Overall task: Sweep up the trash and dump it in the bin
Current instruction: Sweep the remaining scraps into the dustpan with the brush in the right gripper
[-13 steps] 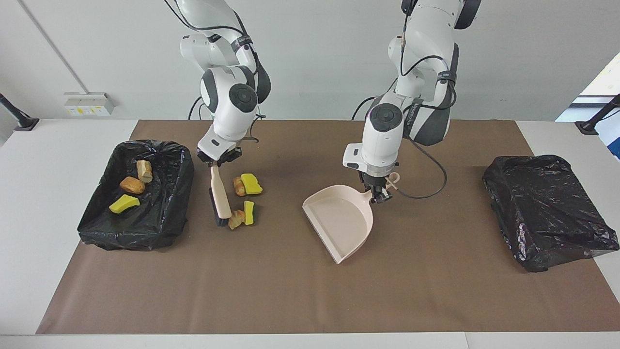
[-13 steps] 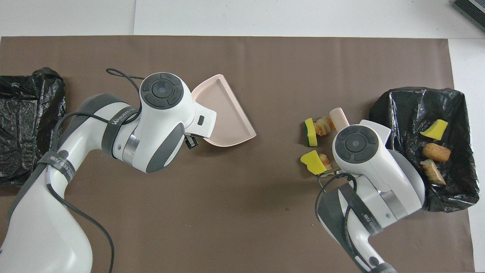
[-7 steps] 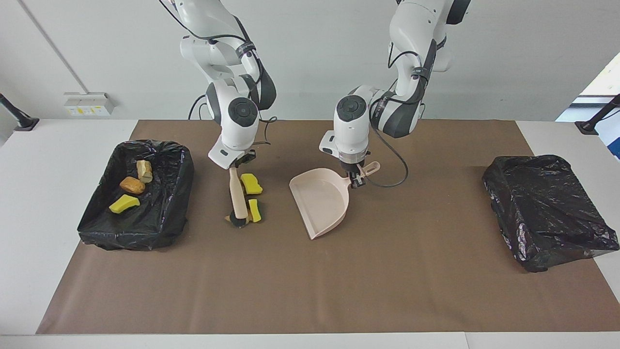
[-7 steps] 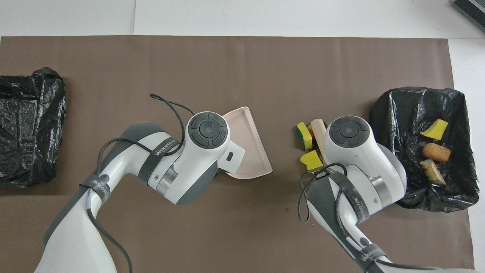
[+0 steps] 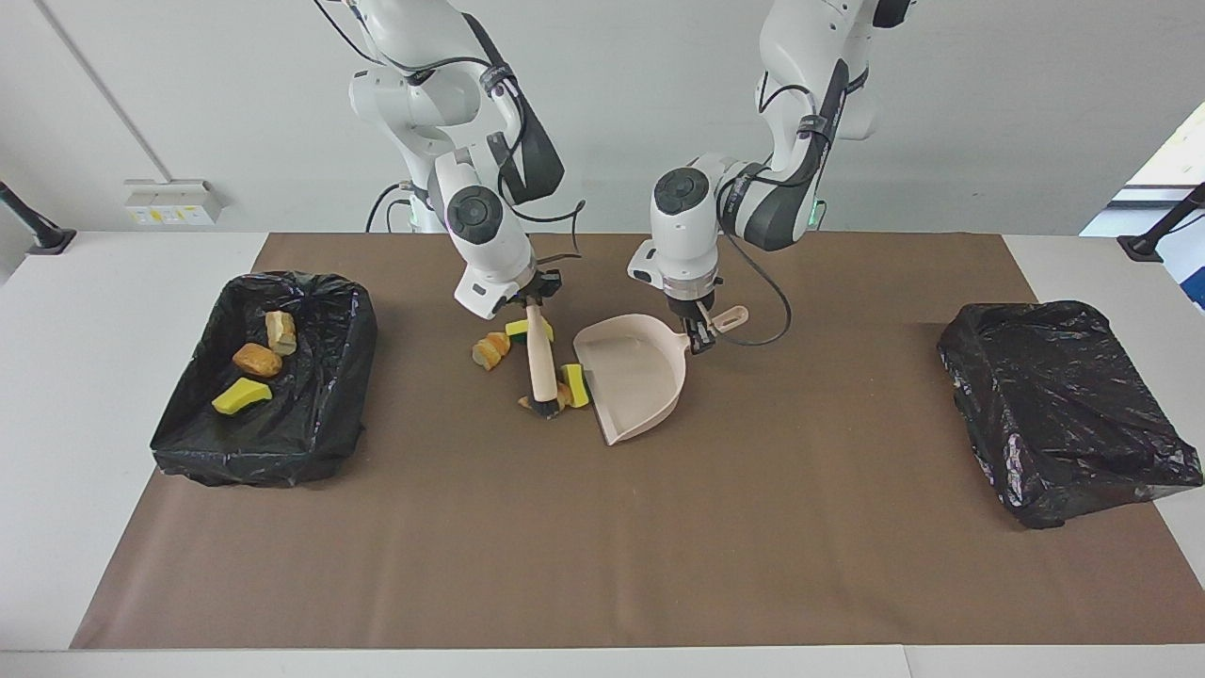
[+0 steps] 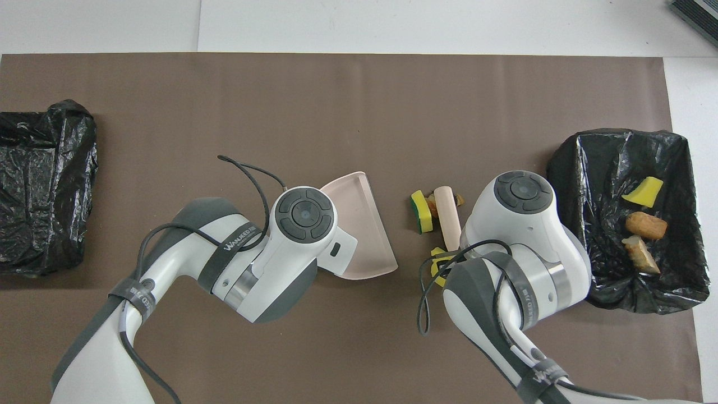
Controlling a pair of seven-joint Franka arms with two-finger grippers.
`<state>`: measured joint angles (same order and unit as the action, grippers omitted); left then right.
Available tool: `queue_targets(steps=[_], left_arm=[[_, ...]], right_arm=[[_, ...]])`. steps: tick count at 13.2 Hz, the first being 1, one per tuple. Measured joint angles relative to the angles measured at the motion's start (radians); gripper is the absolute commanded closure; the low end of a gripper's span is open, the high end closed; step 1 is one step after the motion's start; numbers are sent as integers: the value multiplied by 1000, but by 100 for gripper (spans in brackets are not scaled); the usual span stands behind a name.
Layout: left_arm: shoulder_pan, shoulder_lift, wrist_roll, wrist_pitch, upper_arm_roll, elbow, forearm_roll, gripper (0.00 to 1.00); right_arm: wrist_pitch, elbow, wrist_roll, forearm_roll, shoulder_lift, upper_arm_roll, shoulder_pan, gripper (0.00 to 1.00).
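Note:
My right gripper (image 5: 529,303) is shut on the beige brush (image 5: 538,363), whose bristles rest on the brown mat; the brush also shows in the overhead view (image 6: 449,216). My left gripper (image 5: 698,331) is shut on the handle of the beige dustpan (image 5: 633,377), which lies flat with its mouth toward the brush. A yellow-green trash wedge (image 5: 574,384) lies between bristles and dustpan lip. An orange lump (image 5: 490,350) and a yellow wedge (image 5: 518,328) lie beside the brush handle, toward the right arm's end. Three chunks (image 5: 256,359) lie in the black-lined bin (image 5: 254,466).
A second black-lined bin (image 5: 1064,405) stands at the left arm's end of the table, with nothing showing in it. The brown mat (image 5: 602,565) covers most of the white table. The left arm's cable loops beside the dustpan handle.
The right gripper swept the brush and several chunks away from the bin toward the dustpan. The left gripper carried the dustpan toward the brush.

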<state>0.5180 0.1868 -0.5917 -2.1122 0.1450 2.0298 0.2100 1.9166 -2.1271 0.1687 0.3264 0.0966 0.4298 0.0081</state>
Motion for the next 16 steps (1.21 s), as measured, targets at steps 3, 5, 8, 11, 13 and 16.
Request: queue_targets(steps=[3,5,8,11,13,16], left_arm=[[0,-16,0,-14,-2,26,2,100],[0,-20,0,-14,-4,30,2,100],[0,-21,-1,-14,-5,32,2,100],[-1,-21,-50,-11,-9,33,21,100],[-1,-22,-60,20,-10,33,49,100],[13,-36,-66,59,-2,33,128,100]], right_arm=[[0,5,-3,161,-6,1,26,100],[-56,38,-3,181,-34,-10,-2,100],[-263,126,-17,126,-123,-43,-134,100],[-301,69,-24,-157,-231,-50,-179,100],[-240,-47,-22,-291,-282,-38,-169,100],[-192,-154,-13,-318,-295,-32,-168,100]])
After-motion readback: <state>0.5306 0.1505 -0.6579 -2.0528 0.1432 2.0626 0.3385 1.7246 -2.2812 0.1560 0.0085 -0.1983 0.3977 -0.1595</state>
